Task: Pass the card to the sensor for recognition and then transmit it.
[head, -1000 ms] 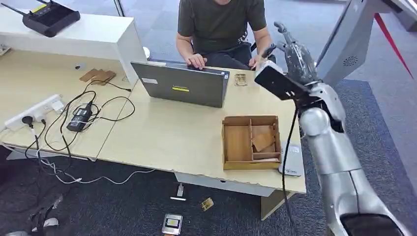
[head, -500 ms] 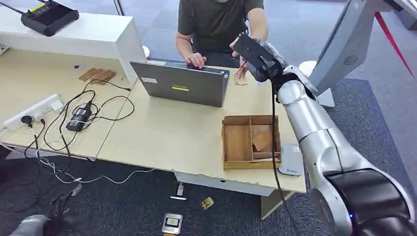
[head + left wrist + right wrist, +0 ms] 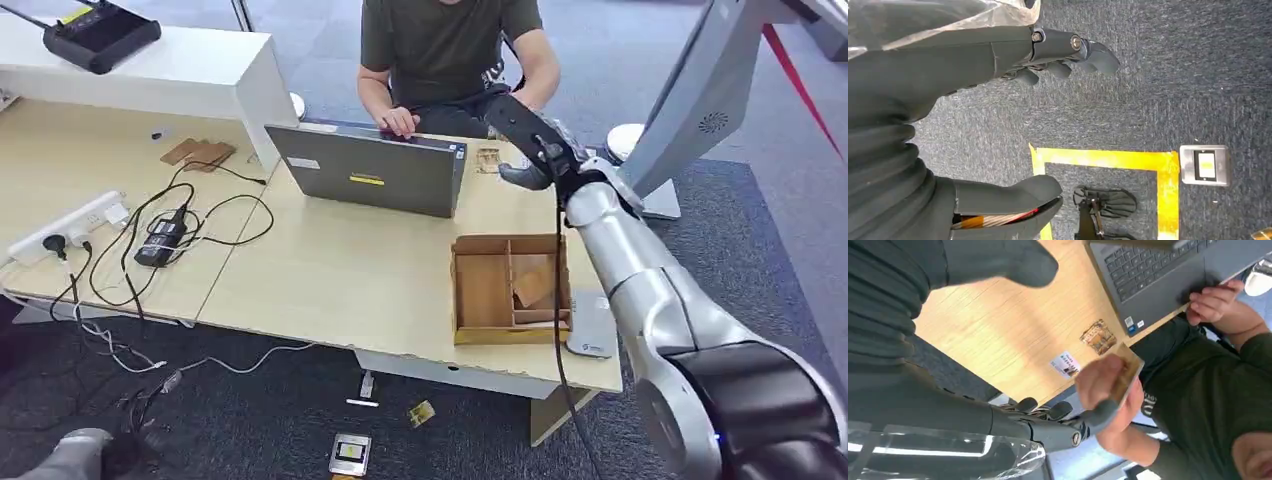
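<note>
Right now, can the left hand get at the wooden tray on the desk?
Probably not without a big move. The left hand hangs low over the carpet, holding nothing. The wooden tray sits up on the desk's right end, with the right arm stretched past it.

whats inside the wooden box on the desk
The wooden box is split into compartments; one holds a tilted brown card. Anything lying under that card is covered.

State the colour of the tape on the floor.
Yellow: the tape marks a corner on grey carpet, clearest in the left wrist view.
</note>
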`<state>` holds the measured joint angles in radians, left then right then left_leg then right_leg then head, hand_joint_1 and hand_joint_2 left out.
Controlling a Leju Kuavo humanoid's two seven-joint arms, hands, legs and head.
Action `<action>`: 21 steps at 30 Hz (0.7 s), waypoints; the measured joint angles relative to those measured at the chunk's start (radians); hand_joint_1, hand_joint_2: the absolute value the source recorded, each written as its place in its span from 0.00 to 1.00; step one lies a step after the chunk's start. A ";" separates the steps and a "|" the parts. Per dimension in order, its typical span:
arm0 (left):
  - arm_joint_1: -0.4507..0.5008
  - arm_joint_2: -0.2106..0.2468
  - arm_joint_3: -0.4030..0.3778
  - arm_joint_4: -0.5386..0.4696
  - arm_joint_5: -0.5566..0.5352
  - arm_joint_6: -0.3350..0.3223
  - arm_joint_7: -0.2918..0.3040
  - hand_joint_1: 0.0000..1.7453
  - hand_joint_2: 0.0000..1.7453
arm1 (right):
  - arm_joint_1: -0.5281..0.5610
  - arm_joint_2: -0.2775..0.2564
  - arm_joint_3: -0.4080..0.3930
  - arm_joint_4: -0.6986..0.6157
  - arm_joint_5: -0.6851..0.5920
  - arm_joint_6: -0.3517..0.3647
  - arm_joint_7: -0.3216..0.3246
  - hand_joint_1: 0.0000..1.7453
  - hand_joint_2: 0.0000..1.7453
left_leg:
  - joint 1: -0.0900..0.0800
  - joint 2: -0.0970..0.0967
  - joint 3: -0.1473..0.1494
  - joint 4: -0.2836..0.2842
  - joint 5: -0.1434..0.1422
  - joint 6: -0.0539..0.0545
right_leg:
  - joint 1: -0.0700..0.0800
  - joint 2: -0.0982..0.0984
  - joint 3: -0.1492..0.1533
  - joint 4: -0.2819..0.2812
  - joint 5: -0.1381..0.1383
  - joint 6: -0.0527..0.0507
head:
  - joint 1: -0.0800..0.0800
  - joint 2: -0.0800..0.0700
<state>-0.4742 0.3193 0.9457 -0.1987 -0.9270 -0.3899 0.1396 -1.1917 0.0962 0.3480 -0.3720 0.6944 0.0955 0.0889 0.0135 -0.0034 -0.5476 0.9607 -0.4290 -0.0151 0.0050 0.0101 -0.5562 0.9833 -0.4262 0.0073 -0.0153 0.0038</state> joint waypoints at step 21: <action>0.230 0.066 0.026 -0.001 0.105 0.130 -0.179 0.00 1.00 | 0.458 -0.509 -0.530 0.055 -0.609 -0.237 -0.104 0.00 1.00 | 0.003 -0.004 0.012 0.000 -0.012 0.004 | 0.003 -0.004 0.019 -0.009 -0.008 0.004 | 0.000 0.000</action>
<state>-0.2440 0.3849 0.9716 -0.1999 -0.8225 -0.2597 -0.0393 -0.7334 -0.4129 -0.1816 -0.3166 0.0851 -0.1418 -0.0151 0.0167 -0.0078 -0.5352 0.9609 -0.4410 -0.0108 0.0080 0.0064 -0.5371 0.9745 -0.4340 0.0117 -0.0156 0.0038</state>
